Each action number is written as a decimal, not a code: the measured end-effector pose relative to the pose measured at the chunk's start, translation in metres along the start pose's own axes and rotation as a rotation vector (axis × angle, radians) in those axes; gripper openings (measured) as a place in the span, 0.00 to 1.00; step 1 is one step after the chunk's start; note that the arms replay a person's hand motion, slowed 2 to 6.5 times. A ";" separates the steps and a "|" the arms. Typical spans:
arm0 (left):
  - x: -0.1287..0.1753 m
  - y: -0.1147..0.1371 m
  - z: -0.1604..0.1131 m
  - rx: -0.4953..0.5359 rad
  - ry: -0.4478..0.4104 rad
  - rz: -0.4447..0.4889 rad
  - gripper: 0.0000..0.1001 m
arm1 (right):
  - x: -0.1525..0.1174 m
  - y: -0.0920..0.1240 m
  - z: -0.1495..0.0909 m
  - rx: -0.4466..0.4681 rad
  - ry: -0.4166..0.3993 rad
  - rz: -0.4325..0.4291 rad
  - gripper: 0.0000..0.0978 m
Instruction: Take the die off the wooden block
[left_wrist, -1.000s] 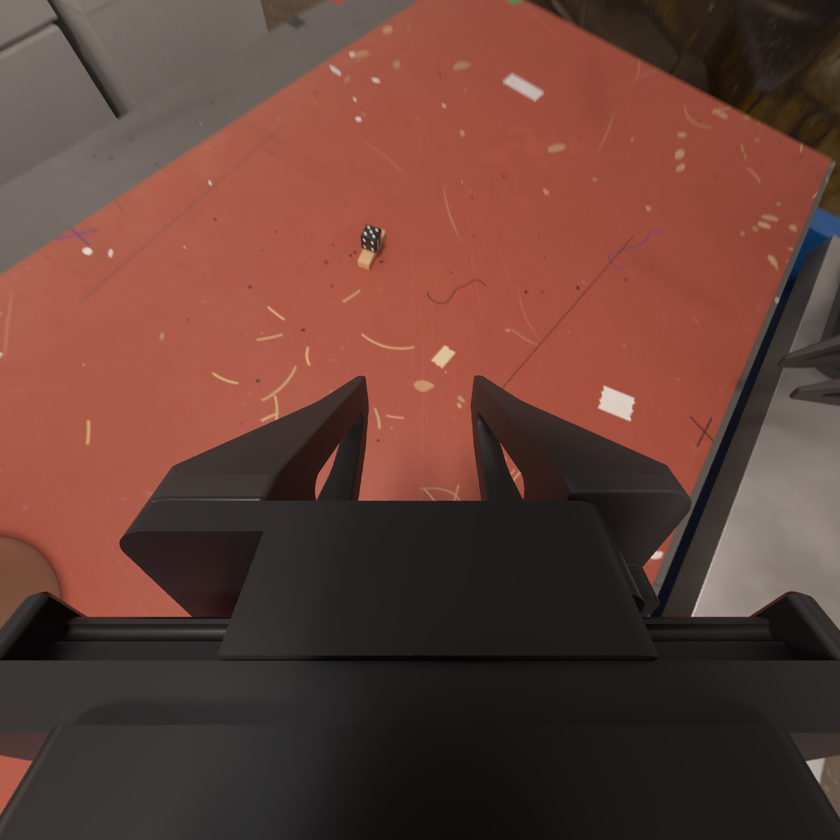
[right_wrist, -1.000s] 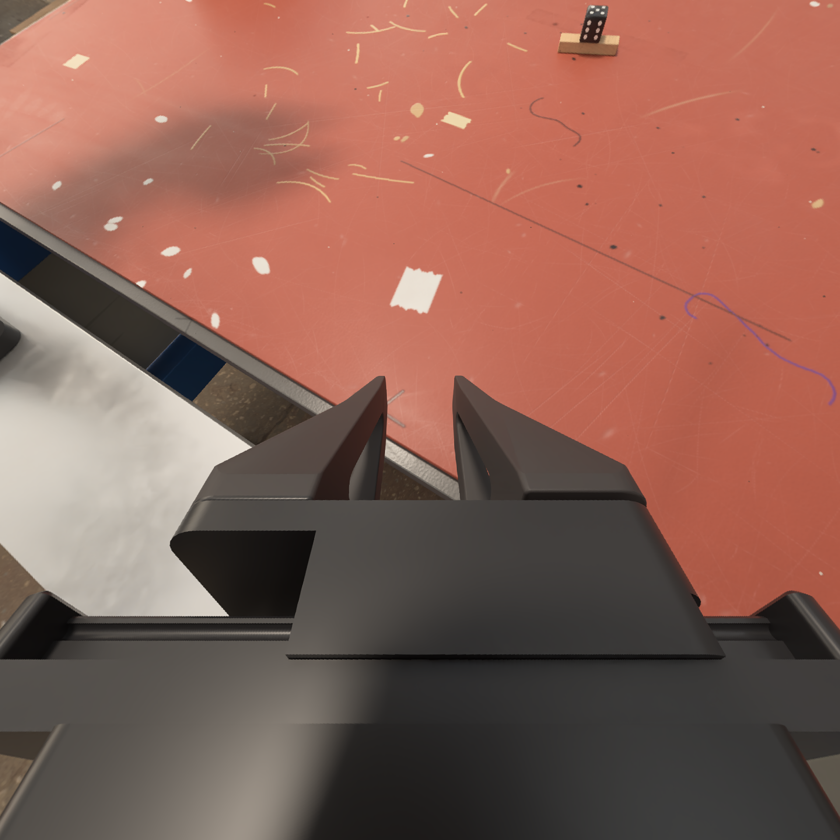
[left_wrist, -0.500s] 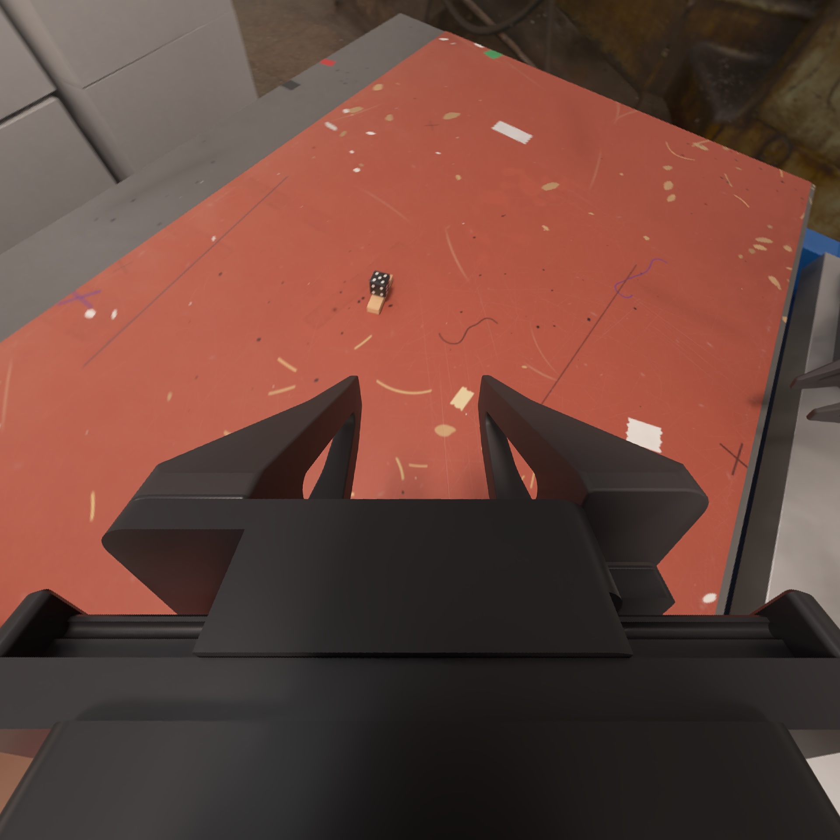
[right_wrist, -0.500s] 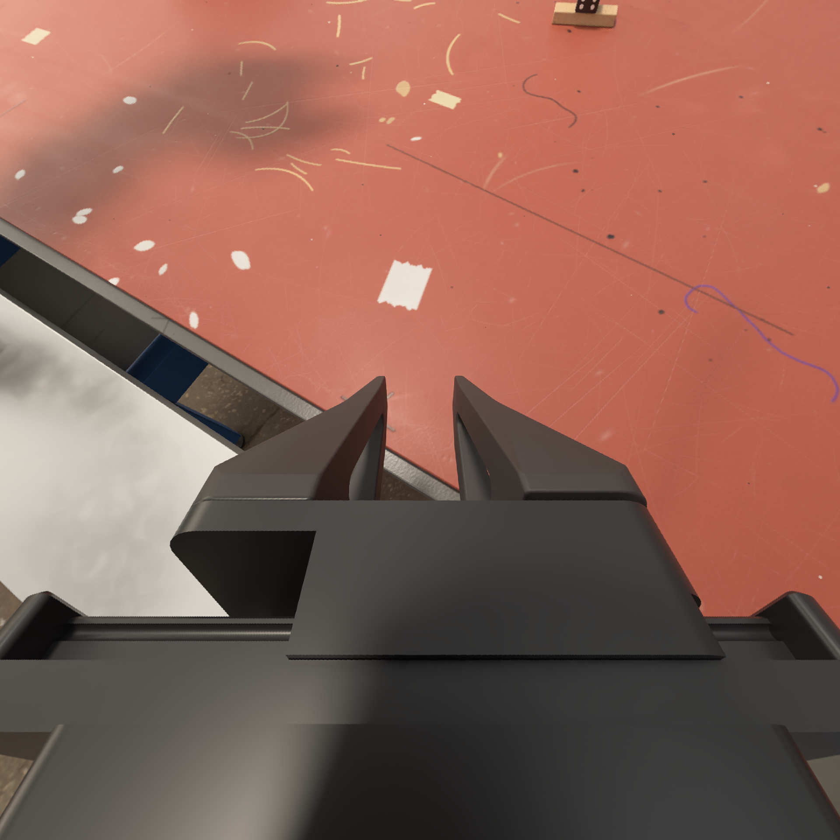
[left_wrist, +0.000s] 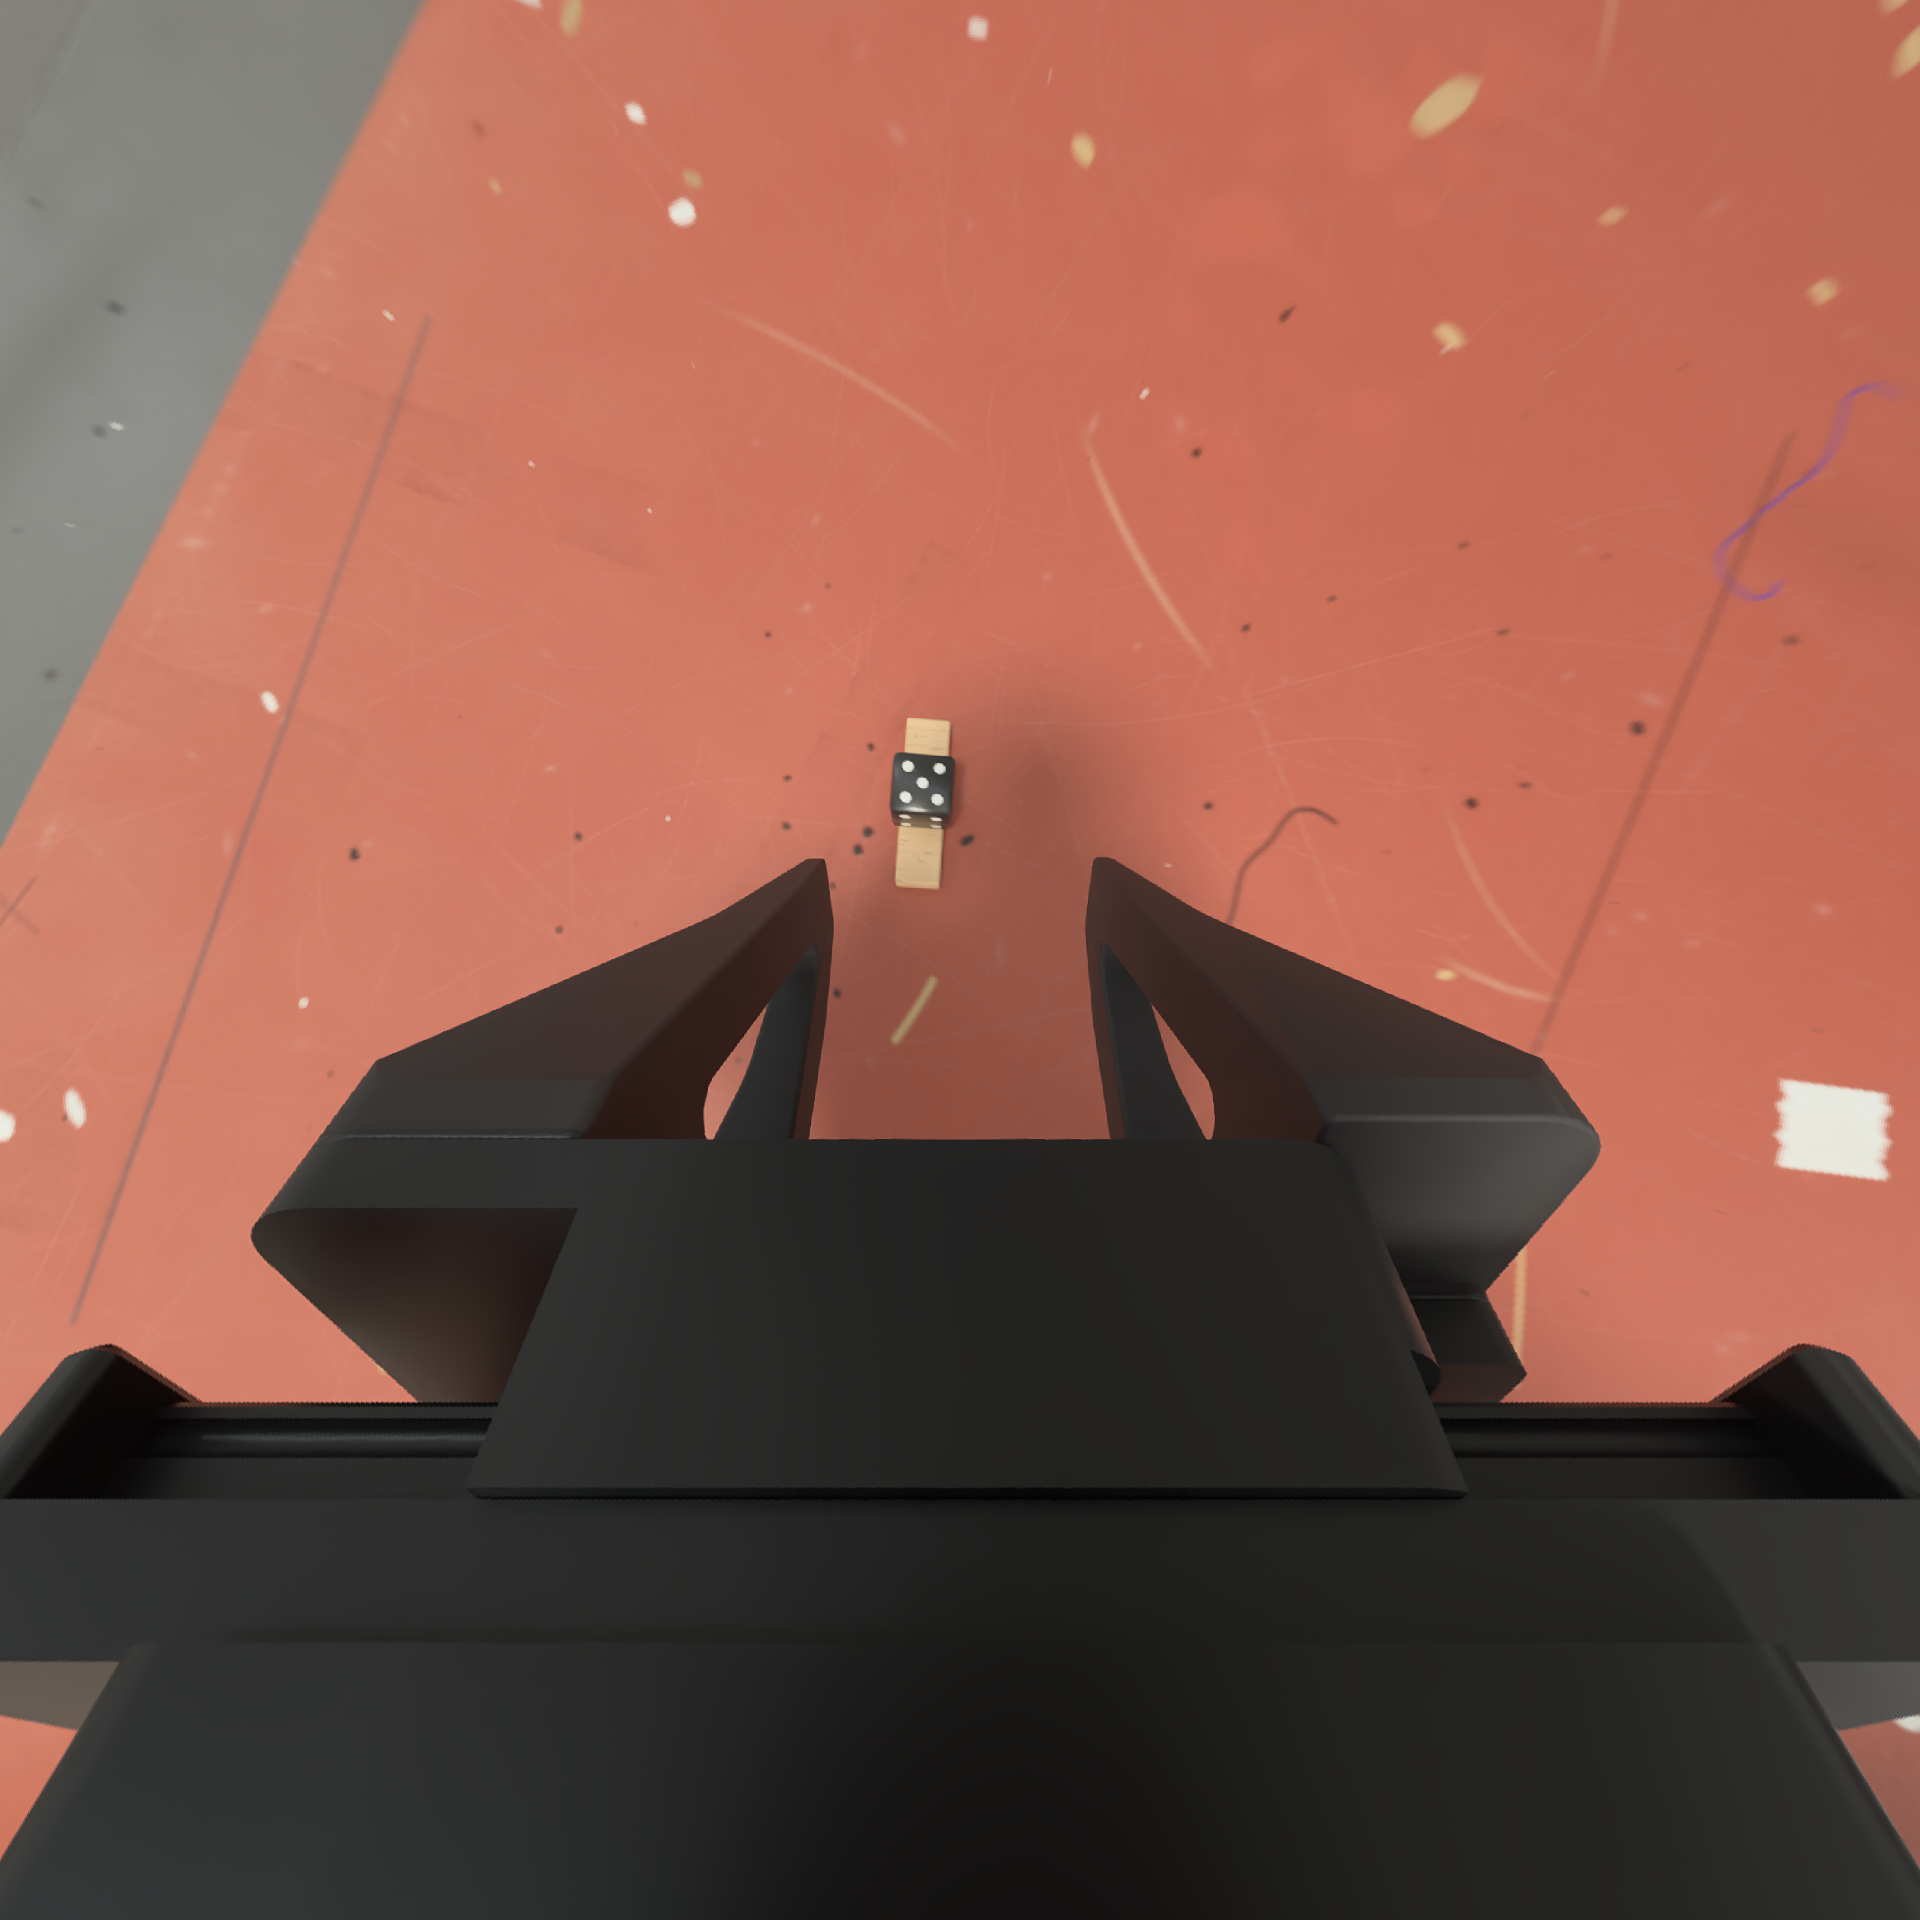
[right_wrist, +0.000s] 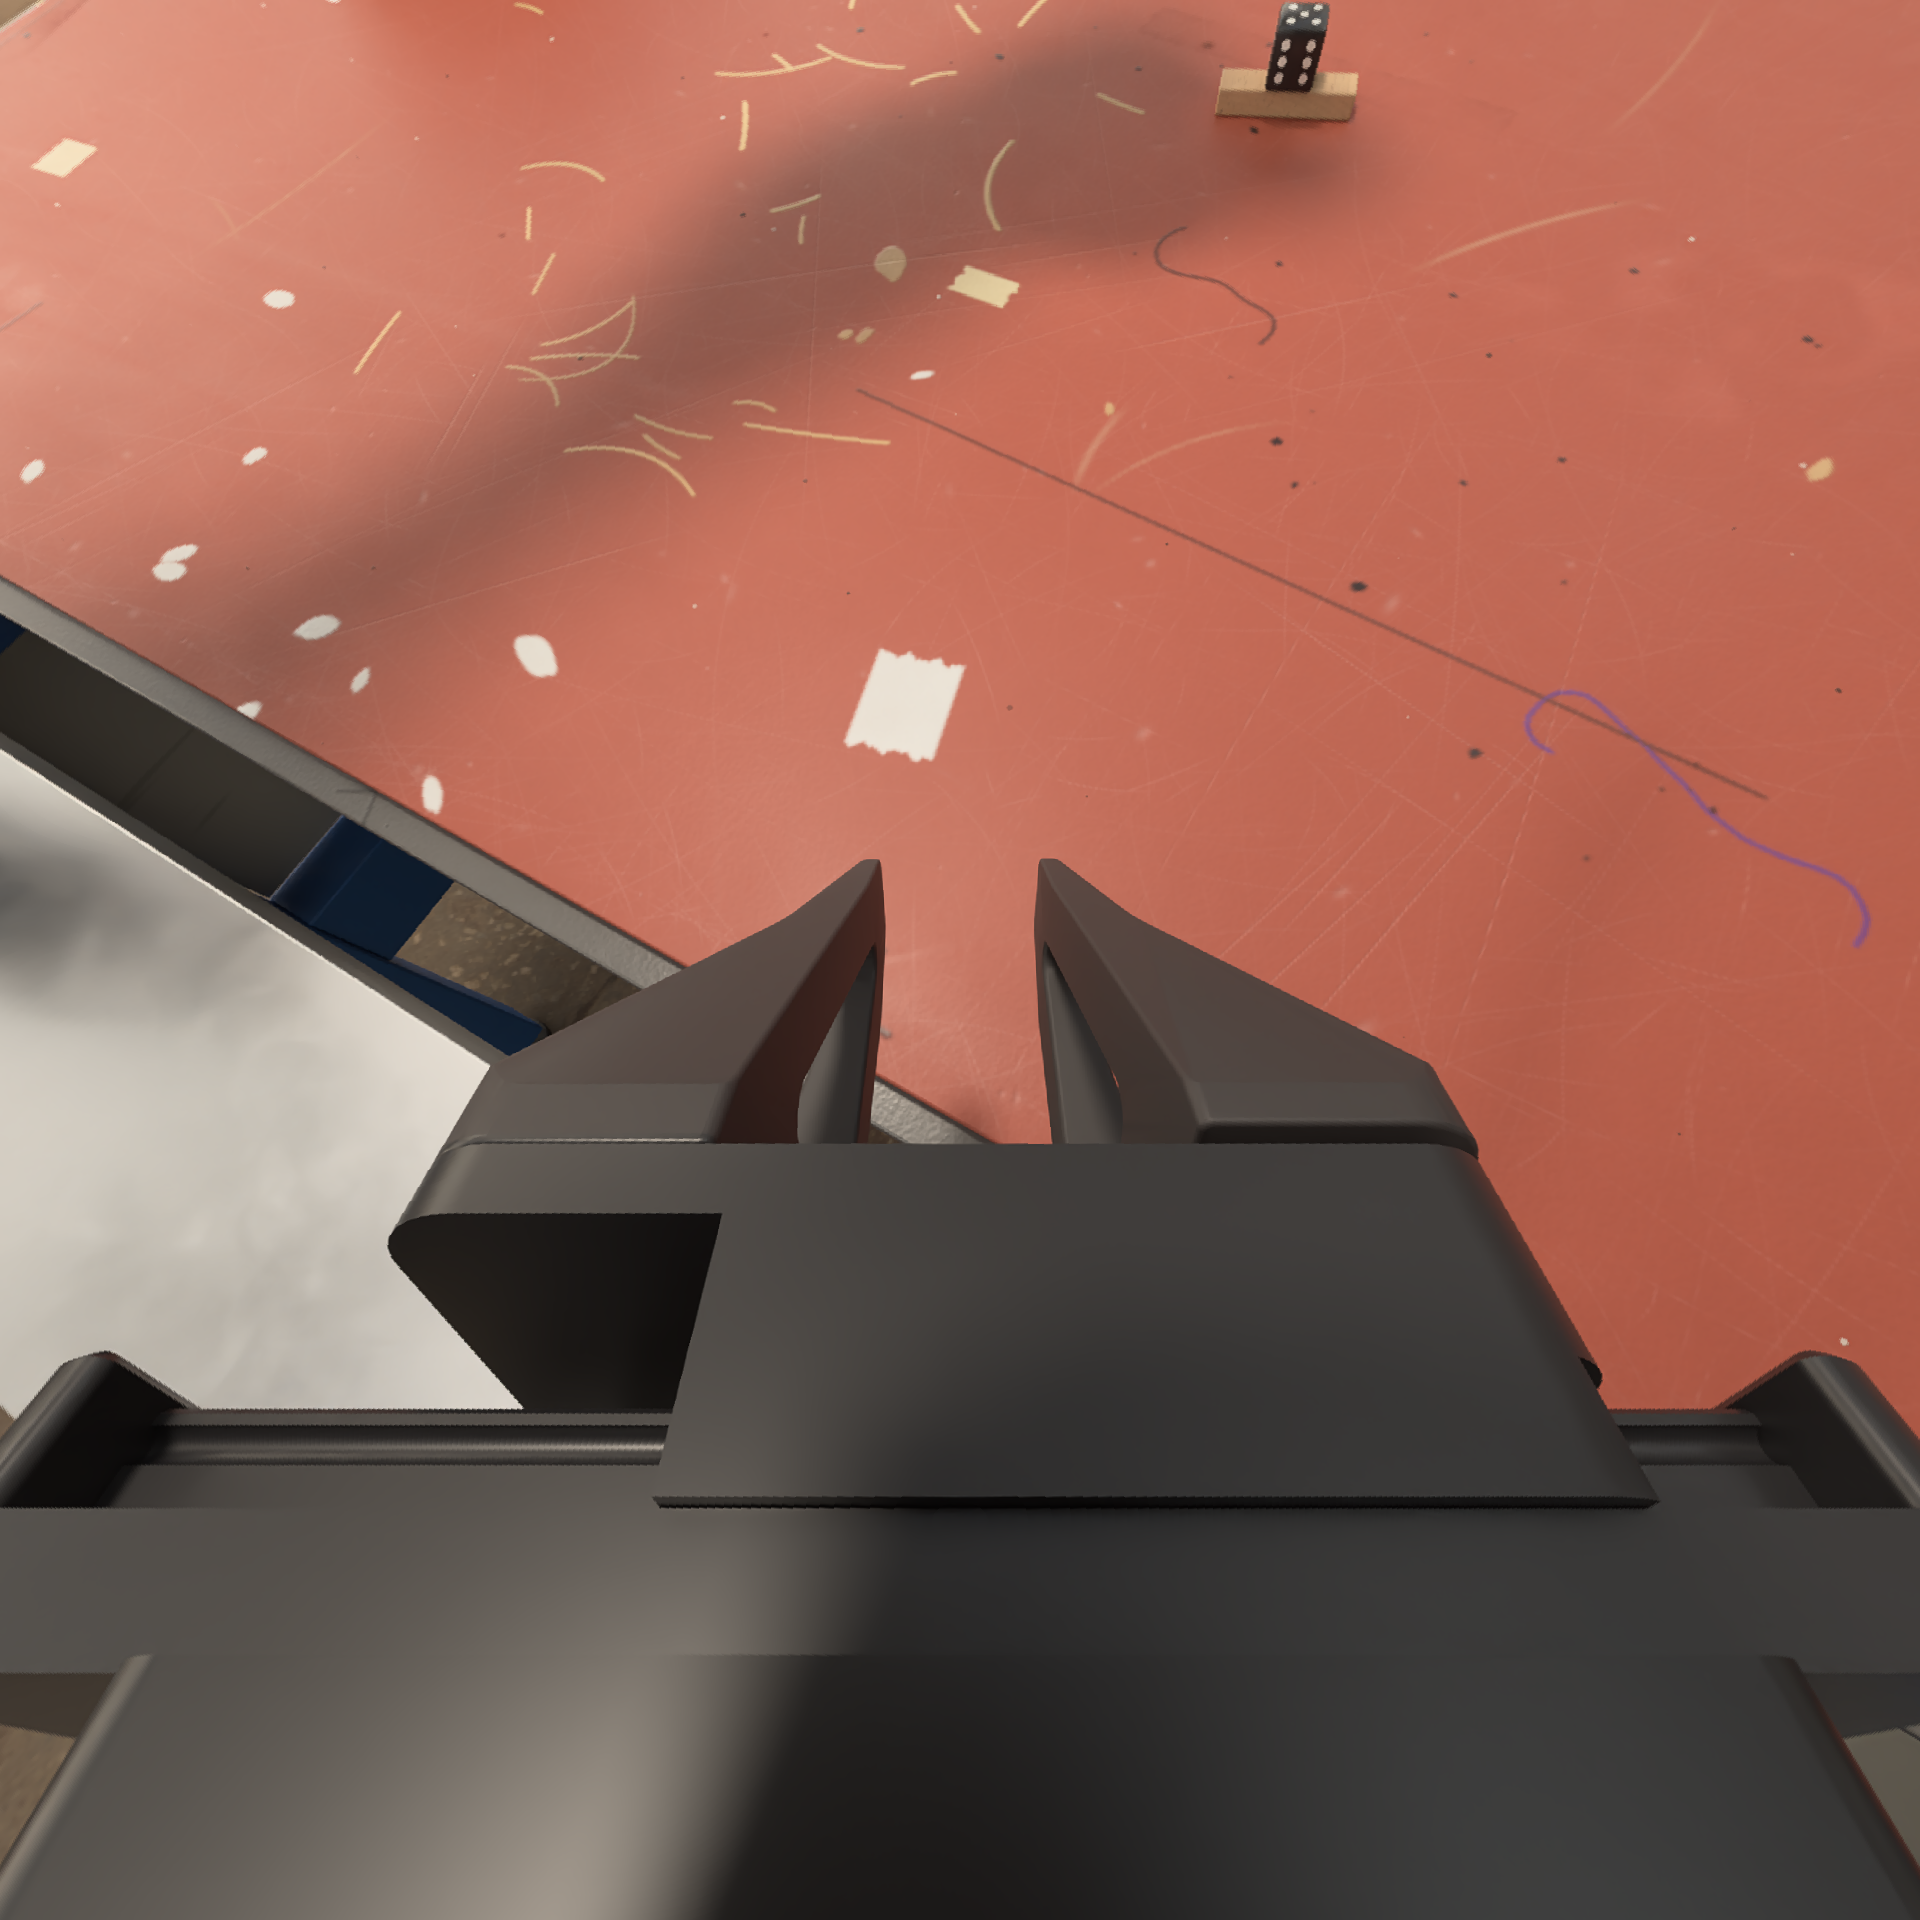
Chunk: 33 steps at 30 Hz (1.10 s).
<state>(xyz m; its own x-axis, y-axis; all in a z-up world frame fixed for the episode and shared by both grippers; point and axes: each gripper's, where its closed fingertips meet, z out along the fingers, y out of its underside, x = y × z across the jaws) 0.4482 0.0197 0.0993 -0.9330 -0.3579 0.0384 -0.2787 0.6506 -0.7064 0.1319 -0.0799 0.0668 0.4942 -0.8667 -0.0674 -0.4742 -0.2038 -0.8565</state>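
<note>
While hanging above the red tabletop (left_wrist: 1351, 260) with jaws spread wide and nothing between them, left tool (left_wrist: 958, 862) risks clipping the wooden block (left_wrist: 921, 858) on the way down: block runs lengthwise along the gap and pokes out past the die (left_wrist: 923, 784) on both ends, so a low or skewed closing could drag block and die together, or tip the small die off sideways. Sits just ahead of the fingertips, die slightly left of the gap's centre line, atop the block's middle. Further right, right tool (right_wrist: 959, 864), jaws only narrowly parted and empty, well apart from the die (right_wrist: 1296, 47), near the tabletop edge
</note>
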 end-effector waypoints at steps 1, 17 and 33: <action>-0.003 0.001 0.011 -0.031 0.001 0.008 0.41 | 0.000 -0.001 0.000 0.001 0.003 -0.001 0.25; -0.018 0.017 0.084 -0.230 0.012 0.086 0.40 | -0.002 0.003 -0.001 -0.010 0.025 0.012 0.25; -0.013 0.027 0.089 -0.226 0.012 0.076 0.24 | 0.006 0.009 -0.010 -0.026 0.024 0.024 0.25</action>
<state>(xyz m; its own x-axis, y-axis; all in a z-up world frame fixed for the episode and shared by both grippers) 0.4736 -0.0178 0.0169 -0.9554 -0.2954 0.0003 -0.2504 0.8094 -0.5311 0.1235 -0.0915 0.0639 0.4650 -0.8821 -0.0756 -0.5047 -0.1939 -0.8412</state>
